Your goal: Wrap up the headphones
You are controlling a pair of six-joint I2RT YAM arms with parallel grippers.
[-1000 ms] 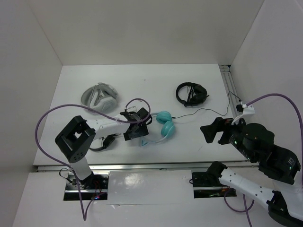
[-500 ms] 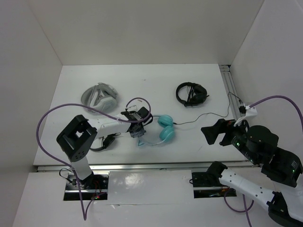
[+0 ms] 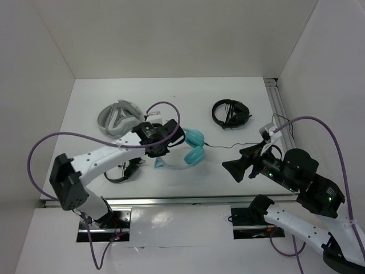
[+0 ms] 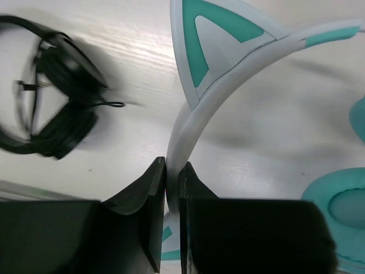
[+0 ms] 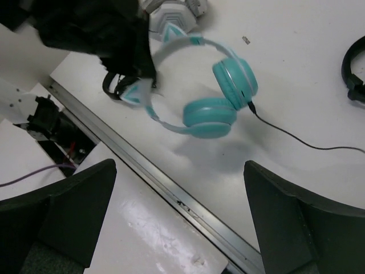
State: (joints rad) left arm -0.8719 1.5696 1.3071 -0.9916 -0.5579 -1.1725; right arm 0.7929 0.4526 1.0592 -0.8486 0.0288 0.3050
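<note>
I see left gripper [image 4: 173,165] clamped on headphones [image 4: 191,114] headband; right gripper [image 5: 178,171] spread wide, holding nothing. Lettering: can't make out.

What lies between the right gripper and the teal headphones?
Bare table only, in the top view; the thin black cable runs just beside it.

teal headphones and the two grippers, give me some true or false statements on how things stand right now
1. The left gripper is shut on the headband of the teal headphones. True.
2. The right gripper grips the black cable. False: it is open and holds nothing.
3. The black cable is plugged into an earcup. True.
4. In the top view the grey-white headphones lie to the right of the teal headphones. False: they lie to the left.
</note>
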